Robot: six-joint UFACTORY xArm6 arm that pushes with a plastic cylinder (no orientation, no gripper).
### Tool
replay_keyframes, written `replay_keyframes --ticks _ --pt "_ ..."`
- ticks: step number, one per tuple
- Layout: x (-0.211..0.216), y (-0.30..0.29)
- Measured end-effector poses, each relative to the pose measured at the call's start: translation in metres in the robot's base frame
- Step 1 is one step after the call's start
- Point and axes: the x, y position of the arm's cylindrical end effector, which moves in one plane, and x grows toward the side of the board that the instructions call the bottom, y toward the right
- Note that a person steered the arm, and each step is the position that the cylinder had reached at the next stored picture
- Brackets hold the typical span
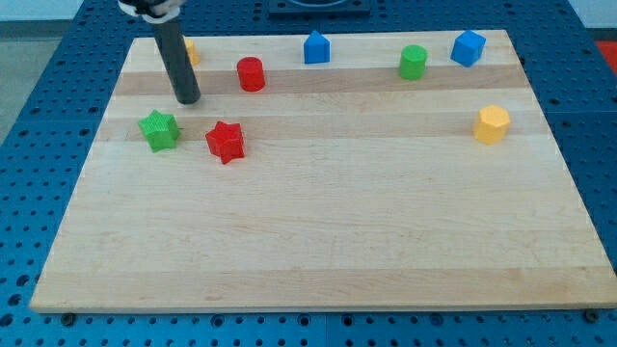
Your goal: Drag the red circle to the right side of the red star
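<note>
The straight dark rod came down from the view's top left, and my tip (188, 99) rested on the pale wooden board (318, 241) near its upper left part. The arm carried no fingers at all, only this rod, so there was nothing to stand apart or together.

The small red cylinder, the task's red circle (251, 74), stood upright to the view's right of my tip and slightly higher, clearly apart from it. The red star-shaped block (226, 142) lay below the red circle and a little to its left, lower right of my tip, touching neither. Bare wood lay to the view's right of the red star.

Just left of the red star, with a narrow gap between them, sat a green star-shaped block (159, 130), lower left of my tip and near it. A yellow block (191, 50) showed only as a sliver behind the rod near the board's top edge; its shape could not be made out.

Farther along the top edge stood a blue house-shaped block (316, 47), a green cylinder (413, 62) and a blue angular block (468, 47), all well apart from the red pieces. A yellow hexagonal block (492, 124) sat alone near the right edge. The board rested on a blue perforated table (39, 145).
</note>
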Motion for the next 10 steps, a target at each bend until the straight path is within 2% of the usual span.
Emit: replay_keyframes --ticks 1,3,8,10 --pt "-0.022 -0.009" --pt "-0.050 0.016" --pt "-0.041 0.135" --pt "-0.005 0.172"
